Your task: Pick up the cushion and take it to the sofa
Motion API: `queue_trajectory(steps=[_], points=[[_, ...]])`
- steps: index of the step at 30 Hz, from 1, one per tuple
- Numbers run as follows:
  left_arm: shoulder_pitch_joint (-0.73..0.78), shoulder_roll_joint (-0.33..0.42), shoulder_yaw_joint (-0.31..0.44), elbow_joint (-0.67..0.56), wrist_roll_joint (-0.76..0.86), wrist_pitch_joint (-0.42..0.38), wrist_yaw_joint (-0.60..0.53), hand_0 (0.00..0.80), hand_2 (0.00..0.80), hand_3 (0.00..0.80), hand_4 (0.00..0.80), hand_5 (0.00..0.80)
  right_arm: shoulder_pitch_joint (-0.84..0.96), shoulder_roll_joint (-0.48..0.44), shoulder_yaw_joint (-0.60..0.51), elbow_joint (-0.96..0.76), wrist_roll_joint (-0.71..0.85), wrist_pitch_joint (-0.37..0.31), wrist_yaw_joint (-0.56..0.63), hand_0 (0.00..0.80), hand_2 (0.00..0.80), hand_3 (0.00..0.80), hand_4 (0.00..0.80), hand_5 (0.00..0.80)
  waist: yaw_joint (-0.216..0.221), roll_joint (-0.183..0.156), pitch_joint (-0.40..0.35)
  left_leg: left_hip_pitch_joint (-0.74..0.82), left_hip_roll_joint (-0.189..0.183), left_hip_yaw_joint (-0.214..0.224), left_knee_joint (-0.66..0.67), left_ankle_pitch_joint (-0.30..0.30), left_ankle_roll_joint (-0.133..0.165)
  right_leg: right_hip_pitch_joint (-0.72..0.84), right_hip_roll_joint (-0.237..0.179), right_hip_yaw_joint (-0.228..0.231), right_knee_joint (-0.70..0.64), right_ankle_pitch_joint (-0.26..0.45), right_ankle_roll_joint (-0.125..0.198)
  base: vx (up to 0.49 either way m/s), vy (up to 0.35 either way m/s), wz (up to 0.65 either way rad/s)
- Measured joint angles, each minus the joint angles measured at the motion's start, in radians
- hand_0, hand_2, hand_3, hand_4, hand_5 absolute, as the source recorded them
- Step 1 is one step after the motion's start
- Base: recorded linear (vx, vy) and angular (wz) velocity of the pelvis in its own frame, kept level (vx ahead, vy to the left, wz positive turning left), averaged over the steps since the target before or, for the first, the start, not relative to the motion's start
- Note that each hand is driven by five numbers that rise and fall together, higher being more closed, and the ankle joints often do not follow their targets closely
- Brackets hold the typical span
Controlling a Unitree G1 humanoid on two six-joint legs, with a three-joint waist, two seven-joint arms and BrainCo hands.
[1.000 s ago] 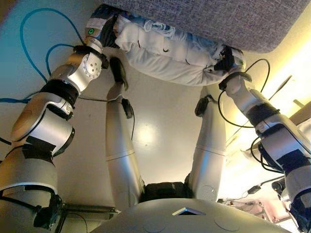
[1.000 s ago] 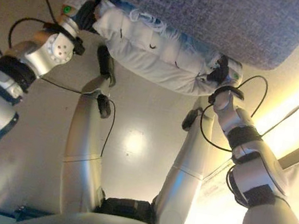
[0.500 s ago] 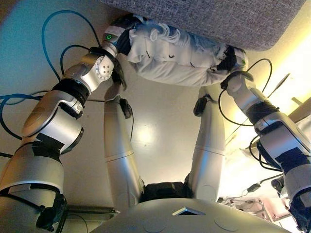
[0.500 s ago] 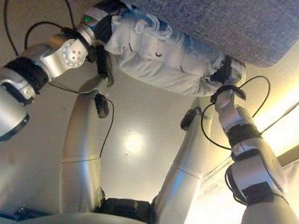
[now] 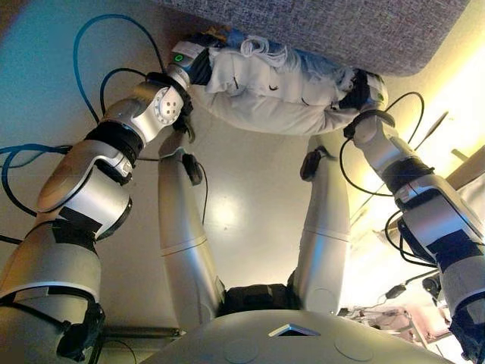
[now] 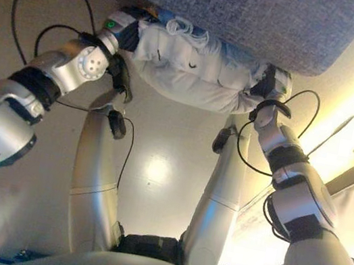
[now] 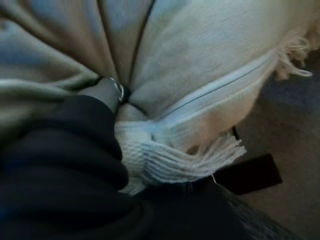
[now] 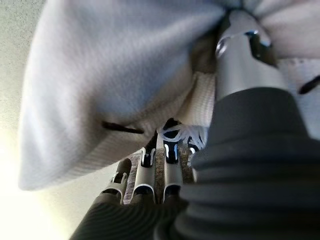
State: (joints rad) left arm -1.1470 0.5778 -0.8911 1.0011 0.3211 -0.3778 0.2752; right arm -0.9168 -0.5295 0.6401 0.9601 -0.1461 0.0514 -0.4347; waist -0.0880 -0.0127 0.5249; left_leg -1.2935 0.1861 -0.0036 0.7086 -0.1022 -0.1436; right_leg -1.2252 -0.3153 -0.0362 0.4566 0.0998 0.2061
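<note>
Holding a white cushion (image 5: 273, 95) between its two hands, the robot stands right up against the grey sofa (image 5: 356, 30). The cushion is up off the floor. It is long and soft, with a fringe on its edge and small dark stitches on its cover. Its top side touches the front edge of the sofa, and part of it looks tucked just under that edge.

The left hand (image 5: 198, 67) is at one end of the cushion. In the left wrist view the dark cover of the hand presses into the cloth, and the thumb (image 7: 107, 92) digs into a fold. The cloth bunches up around it, so this hand is clamped on the cushion.

The right hand (image 6: 268, 83) is at the other end. In the right wrist view its fingers (image 8: 170, 165) are open and straight by the cushion, and its thumb (image 8: 240, 55) rests against the cloth. The cushion is not pinched between them, so this hand only supports it.

The cushion hangs between the two hands and sags a little in the middle. Below it is a pale floor (image 5: 250, 197) with a bright spot of light on it.

I cannot see any words, labels or brand marks on the cushion or the sofa. A small green light glows on the left wrist.
</note>
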Motion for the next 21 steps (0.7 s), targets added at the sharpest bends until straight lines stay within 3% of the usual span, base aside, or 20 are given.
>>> queue_trajectory(steps=[8, 21], points=[[0.020, 0.001, 0.011, 0.000, -0.042, -0.001, 0.004, 0.800, 0.800, 0.800, 0.800, 0.800, 0.017, 0.000, -0.017, 0.000, 0.022, -0.014, -0.027, 0.000, 0.000, 0.000, 0.000, 0.000, -0.002, 0.000, 0.000, 0.000, 0.003, 0.000, 0.012, -0.003, 0.002, -0.001, -0.001, 0.003, 0.011, 0.000, 0.000, 0.000, 0.000, 0.00], [0.061, 0.013, 0.047, -0.016, -0.079, -0.056, 0.037, 0.800, 0.800, 0.800, 0.800, 0.800, 0.068, -0.016, -0.132, 0.082, 0.061, -0.135, -0.063, 0.000, 0.000, 0.000, 0.000, 0.000, 0.004, 0.000, 0.000, -0.031, 0.019, -0.001, 0.067, -0.031, 0.008, -0.019, 0.001, -0.001, 0.026, 0.000, -0.001, 0.004, -0.013, -0.04]])
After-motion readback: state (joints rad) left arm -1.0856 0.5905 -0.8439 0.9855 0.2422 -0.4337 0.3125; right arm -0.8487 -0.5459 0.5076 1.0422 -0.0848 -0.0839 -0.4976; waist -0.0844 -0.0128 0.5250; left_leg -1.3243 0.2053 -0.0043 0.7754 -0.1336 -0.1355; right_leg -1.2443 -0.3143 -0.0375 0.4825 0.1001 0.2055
